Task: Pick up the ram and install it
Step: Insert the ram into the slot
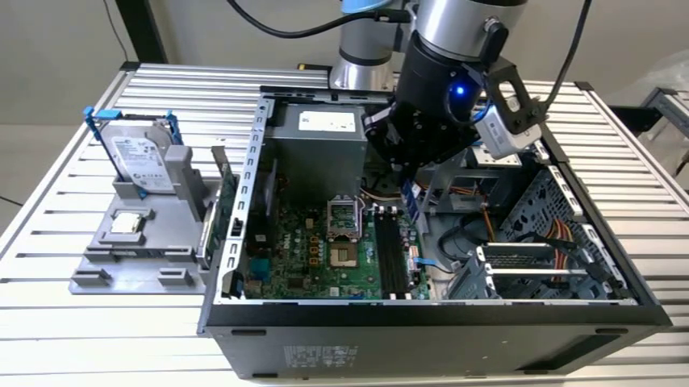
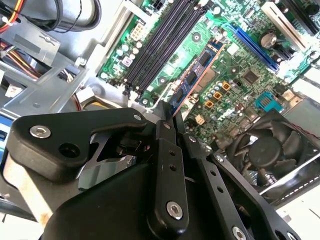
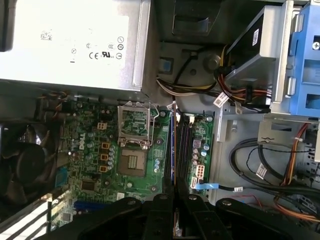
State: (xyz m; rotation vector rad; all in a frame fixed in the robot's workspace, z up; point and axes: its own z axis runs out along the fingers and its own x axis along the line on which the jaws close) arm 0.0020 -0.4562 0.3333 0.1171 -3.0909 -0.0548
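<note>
The gripper (image 2: 172, 117) hid the held end of the ram (image 2: 192, 80) in the second wrist view. In the first wrist view the ram (image 3: 174, 150) showed edge-on, its chips impossible to make out. The fan (image 3: 25, 165) was cut off by that picture's edge.

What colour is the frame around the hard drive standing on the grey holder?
Blue, clearest in the exterior view: the frame edges the silver hard drive.

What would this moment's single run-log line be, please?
gripper: shut on thin blue ram stick | position: above black memory slots | ram: not seated
</note>
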